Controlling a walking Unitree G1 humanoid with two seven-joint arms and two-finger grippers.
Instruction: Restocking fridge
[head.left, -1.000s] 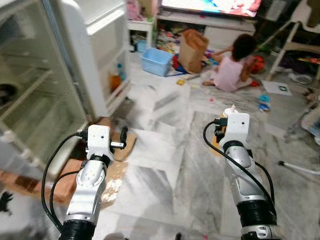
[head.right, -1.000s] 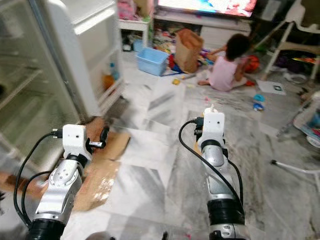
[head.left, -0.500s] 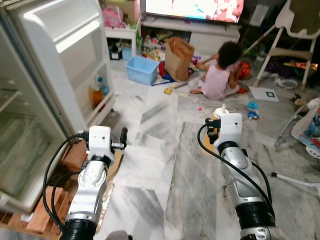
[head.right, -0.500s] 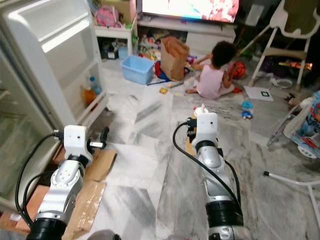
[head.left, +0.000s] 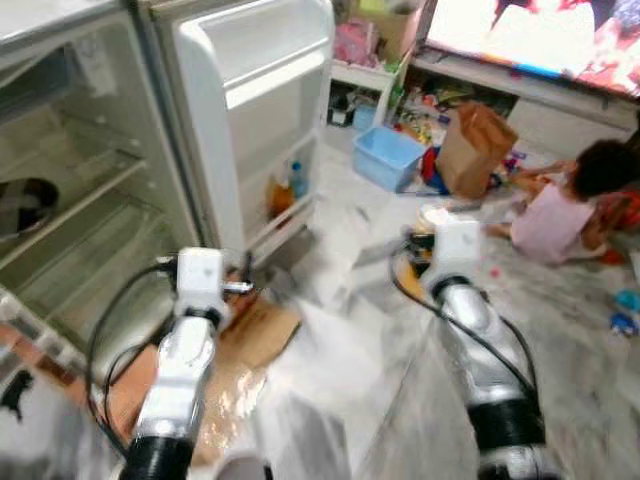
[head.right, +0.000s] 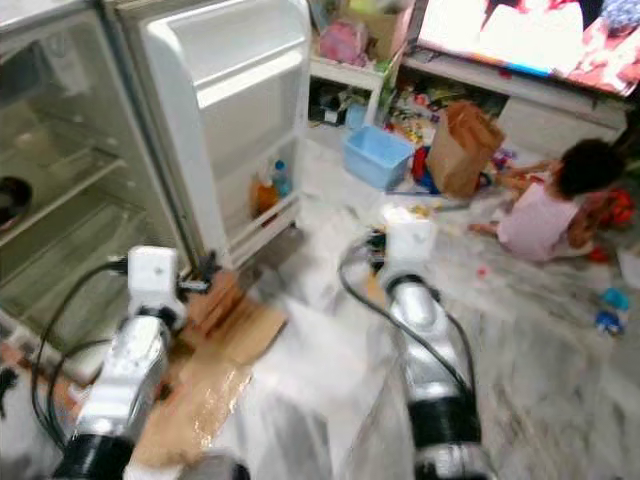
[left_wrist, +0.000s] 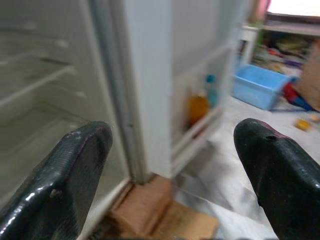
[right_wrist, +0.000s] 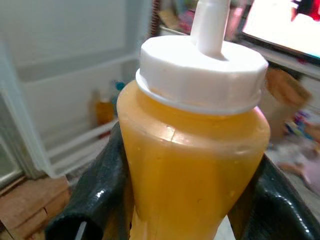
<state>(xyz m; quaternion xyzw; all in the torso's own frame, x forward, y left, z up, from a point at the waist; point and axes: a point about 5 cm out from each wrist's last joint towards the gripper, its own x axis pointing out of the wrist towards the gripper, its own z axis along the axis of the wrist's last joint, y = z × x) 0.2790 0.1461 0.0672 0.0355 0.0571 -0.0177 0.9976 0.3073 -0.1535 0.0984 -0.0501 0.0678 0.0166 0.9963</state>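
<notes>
The view has swung toward the open fridge (head.left: 90, 200) — the right gripper (right_wrist: 175, 200) clamped on the yellow sauce bottle (right_wrist: 192, 150), the left gripper (left_wrist: 170, 165) spread empty — so stocking looks near.

The squat squeeze bottle (right_wrist: 192, 165) clamped in the right hand (right_wrist: 192, 200) is a cloudy orange-yellow, topped with a white screw cap and white nozzle; the hand's fingers (right_wrist: 95, 200) are glossy black. The left hand (left_wrist: 167, 175) has the same black fingers, on a silver arm with a white wrist block. Ahead of the left hand, the tall open refrigerator (head.left: 250, 110) is white, with pale grey-white shelves and a small orange bottle (head.left: 278, 196) beside a blue-capped one in the door. The marble-look floor (head.left: 340, 340) is white veined with grey, and flattened brown cardboard (head.left: 255, 330) lies under the left hand. Beyond the right hand sit a light blue plastic bin (head.left: 387, 157), a brown paper bag (head.left: 472, 150) and a person in a pink top (head.left: 560, 205).
</notes>
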